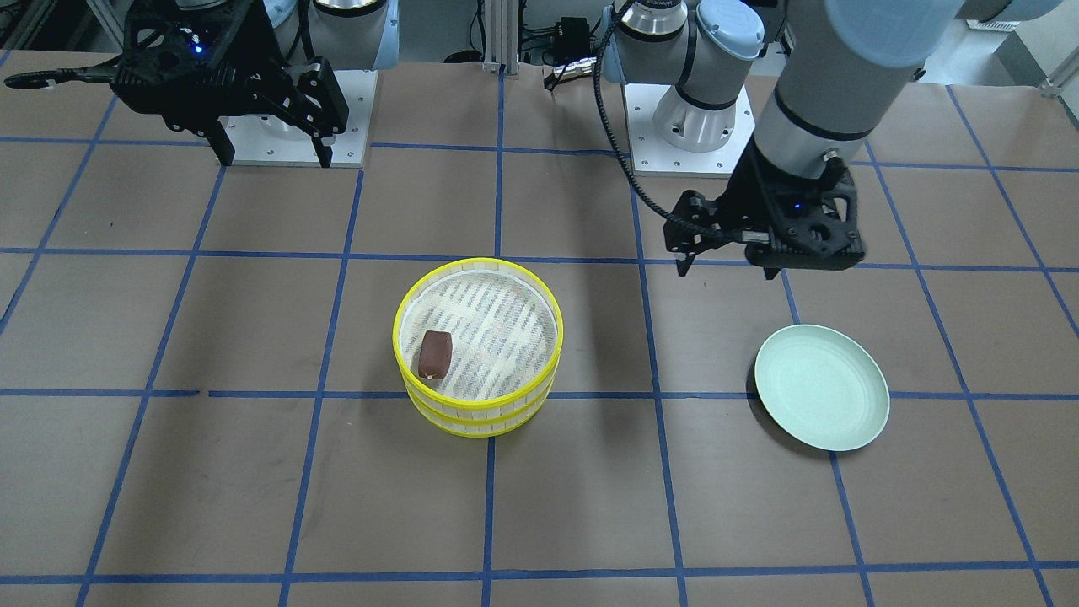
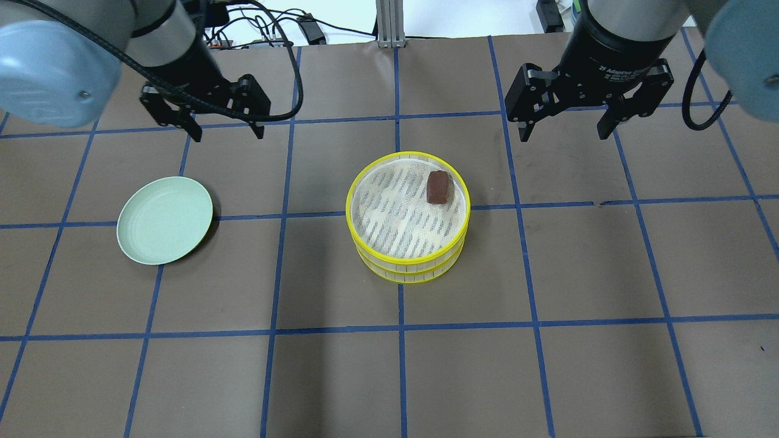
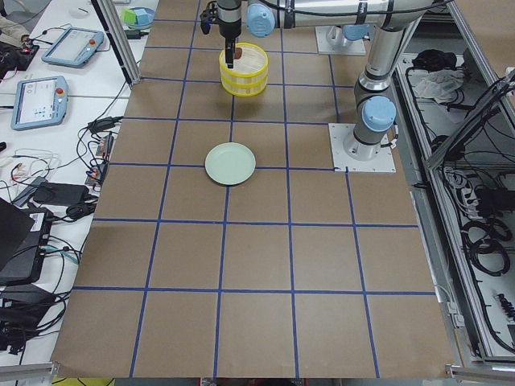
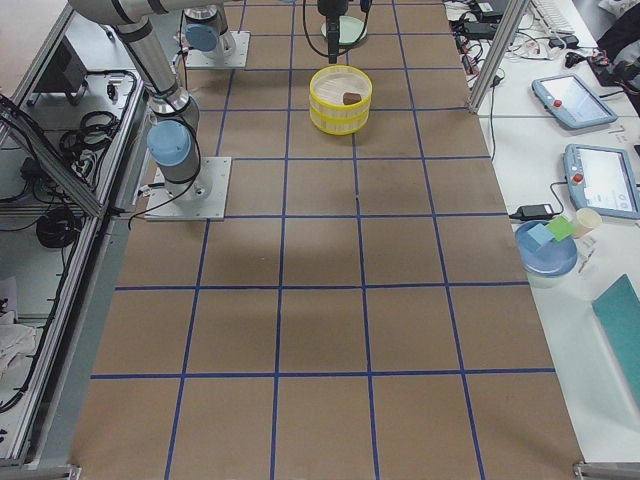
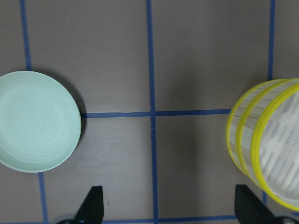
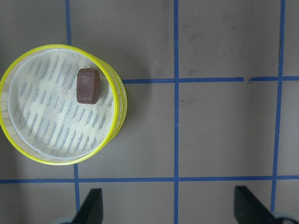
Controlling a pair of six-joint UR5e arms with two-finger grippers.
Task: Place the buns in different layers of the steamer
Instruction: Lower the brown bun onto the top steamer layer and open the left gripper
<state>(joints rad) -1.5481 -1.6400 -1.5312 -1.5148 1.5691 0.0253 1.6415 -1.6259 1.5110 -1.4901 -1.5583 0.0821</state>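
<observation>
The steamer (image 2: 406, 272) stands mid-table as two stacked yellow-rimmed trays; it also shows in the front view (image 1: 477, 419) and the right wrist view (image 6: 120, 100). The dark reddish-brown bun (image 2: 437, 187) lies on the top tray's mesh near the rim, and it shows in the front view (image 1: 435, 354) and the right wrist view (image 6: 87, 86) too. The cream-white bun is out of view. My left gripper (image 2: 226, 132) is open and empty, raised between the plate and the steamer. My right gripper (image 2: 565, 134) is open and empty, raised to the steamer's right.
A pale green plate (image 2: 164, 220) lies empty on the left half of the table, also in the left wrist view (image 5: 37, 121). Brown paper with blue tape lines covers the table. Tablets and cables lie on a bench along the table side opposite my arm bases.
</observation>
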